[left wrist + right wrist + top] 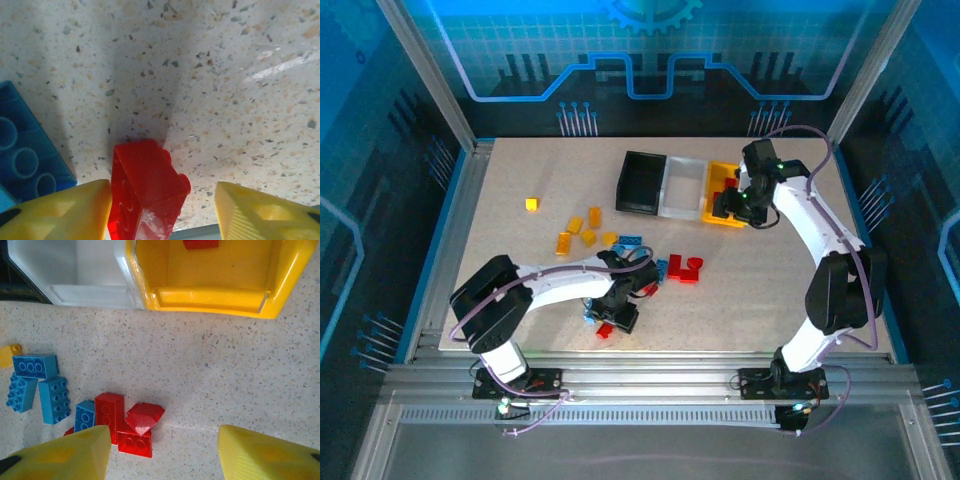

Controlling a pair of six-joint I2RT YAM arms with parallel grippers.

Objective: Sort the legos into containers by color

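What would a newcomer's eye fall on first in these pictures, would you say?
Probably the red brick between the yellow fingers of the left end effector, open around it on the speckled table. Then the row of black bin, white bin and yellow bin at the table's far side, the right end effector open just in front of the yellow one, which holds another red piece.

i work in a robot lab cell: my speckled table sits boxed in by metal frame rails and blue wall panels printed with circuit lines and a gear, and my two arm bases are bolted onto the rails at the near edge.
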